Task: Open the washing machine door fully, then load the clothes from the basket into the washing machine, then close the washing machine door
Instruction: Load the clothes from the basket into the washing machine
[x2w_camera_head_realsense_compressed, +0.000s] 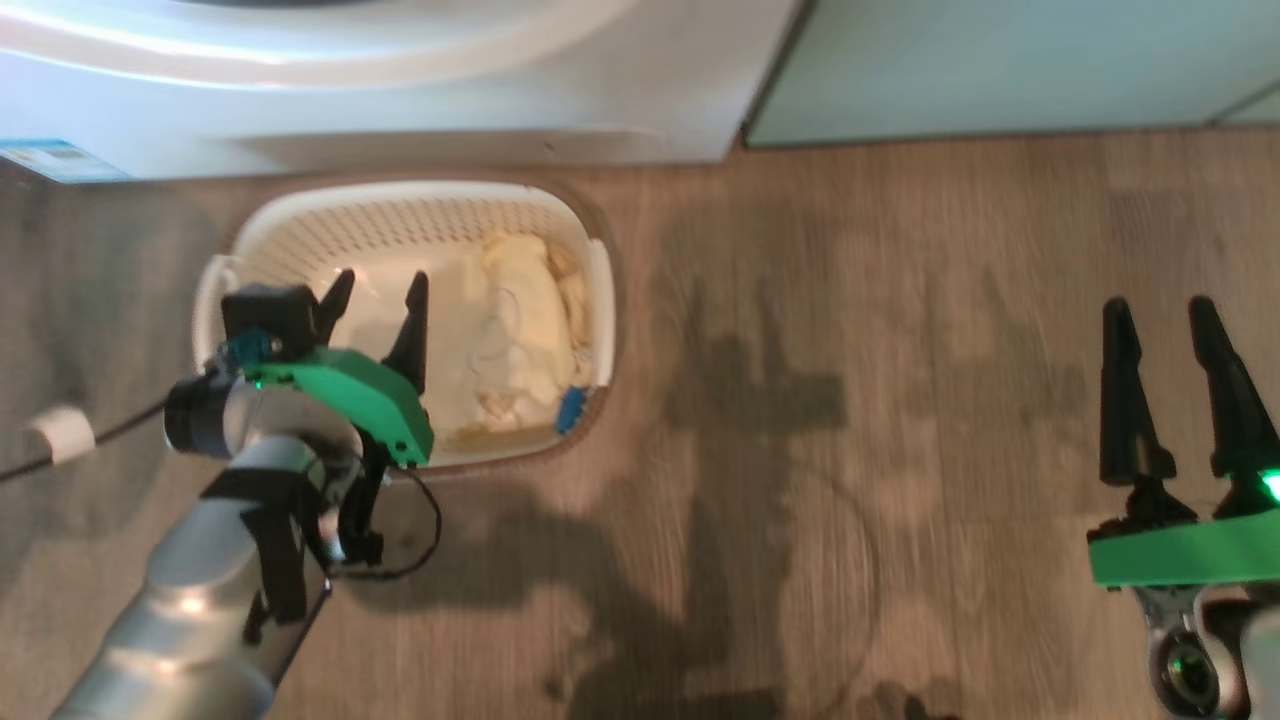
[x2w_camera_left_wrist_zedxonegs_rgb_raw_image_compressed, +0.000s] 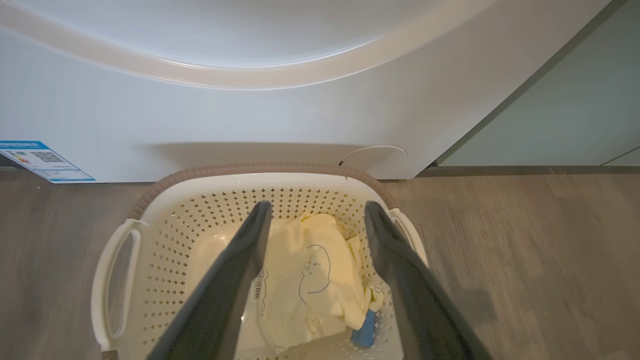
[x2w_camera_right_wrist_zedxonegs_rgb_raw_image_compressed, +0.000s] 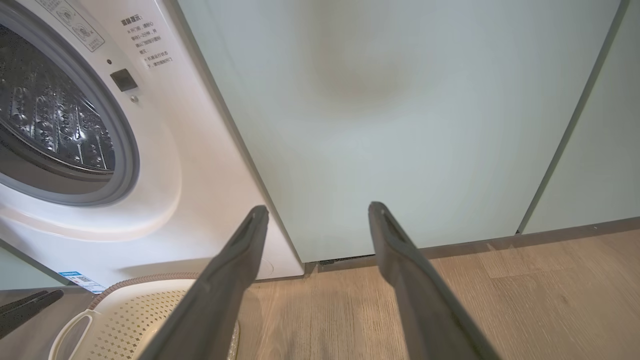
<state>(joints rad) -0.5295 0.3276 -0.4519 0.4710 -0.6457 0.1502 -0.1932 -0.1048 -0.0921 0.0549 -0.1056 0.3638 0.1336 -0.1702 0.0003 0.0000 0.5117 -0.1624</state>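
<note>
Your right pincer has its two dark fingers spread wide with nothing between them, aimed at the foot of a pale-green cabinet. To the left you see the washer, its round mouth uncovered: grey gasket, steel drum. A blue label sits low on its front. The basket stands on the wood floor just before the washer, partly behind your left finger. The left pincer pokes in at the left edge.

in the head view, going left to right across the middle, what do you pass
left gripper → clothes in the basket → wood floor → right gripper
</note>
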